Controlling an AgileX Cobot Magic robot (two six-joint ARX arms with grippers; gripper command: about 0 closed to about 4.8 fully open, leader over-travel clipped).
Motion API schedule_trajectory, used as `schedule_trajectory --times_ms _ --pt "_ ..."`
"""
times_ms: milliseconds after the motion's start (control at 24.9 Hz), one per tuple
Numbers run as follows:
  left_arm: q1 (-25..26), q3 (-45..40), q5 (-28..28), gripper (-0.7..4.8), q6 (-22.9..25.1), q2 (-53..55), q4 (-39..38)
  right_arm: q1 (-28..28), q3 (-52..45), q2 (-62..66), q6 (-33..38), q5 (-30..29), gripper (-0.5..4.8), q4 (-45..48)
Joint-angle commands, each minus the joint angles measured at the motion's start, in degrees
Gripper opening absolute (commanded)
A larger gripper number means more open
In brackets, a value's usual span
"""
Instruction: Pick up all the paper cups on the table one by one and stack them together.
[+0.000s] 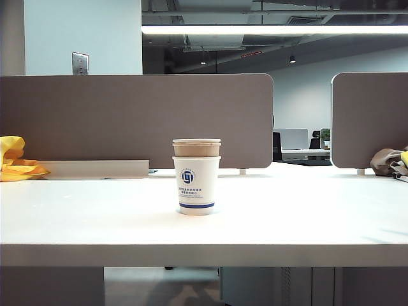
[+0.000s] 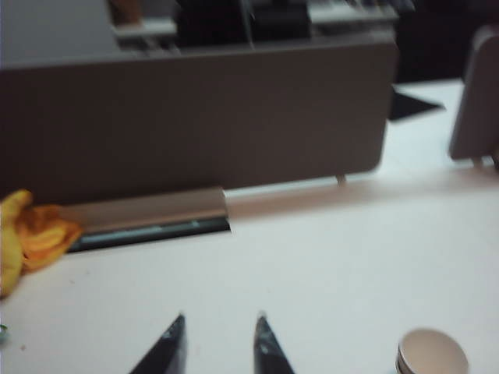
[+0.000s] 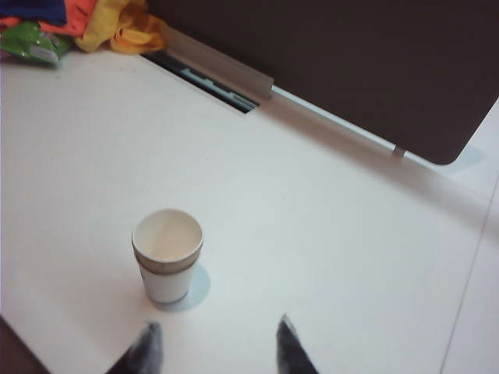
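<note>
A: Where are the cups (image 1: 196, 176)?

B: Stacked upright near the middle of the bench (image 1: 306, 217). A white cup with a blue logo and band is on the outside, a brown one sits nested in it, and a white rim shows at the very top. From above, in the right wrist view, the stack (image 3: 167, 255) shows a pale open mouth over a brown band.

A: Are the arms near it?

B: Neither arm shows in the exterior view. The right gripper (image 3: 212, 348) hangs above the bench with the stack just ahead of its fingers (image 3: 290, 347), clear of them. Fingers partly open, nothing between them.

A: And the left?

B: The left gripper (image 2: 218, 343) is also above the bench, fingers (image 2: 170, 349) partly apart and empty. The stack's rim (image 2: 432, 353) sits off to one side of it, apart.

A: Anything else around?

B: A grey partition (image 1: 137, 121) behind the cups, a grey rail (image 1: 95, 169) at its foot, and yellow cloth (image 1: 16, 160) at the bench's far left.
</note>
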Motion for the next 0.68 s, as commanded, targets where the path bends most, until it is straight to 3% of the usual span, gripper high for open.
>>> schedule_trajectory --times_ms 40,241,442,522,683 --pt "-0.09 -2.47 -0.22 1.13 0.50 -2.86 -0.33 -0.04 -4.04 -2.60 1.92 -0.07 1.89 2.40" --pt "-0.09 -10.58 -1.33 1.13 -0.39 -9.35 -2.43 -0.07 -10.56 -5.88 3.02 -0.04 1.89 3.45" --pt "-0.09 -22.32 -7.98 1.13 -2.19 -22.43 0.26 -0.07 -20.98 -14.82 6.73 6.73 1.89 9.25" --pt "-0.09 -24.55 -8.13 1.13 -2.45 -24.44 1.22 -0.07 -22.67 -15.91 6.82 9.46 1.89 9.20" --pt "-0.09 -29.75 -12.76 1.13 -7.69 -24.94 3.69 -0.07 -27.19 -16.22 7.19 10.27 1.89 11.69"
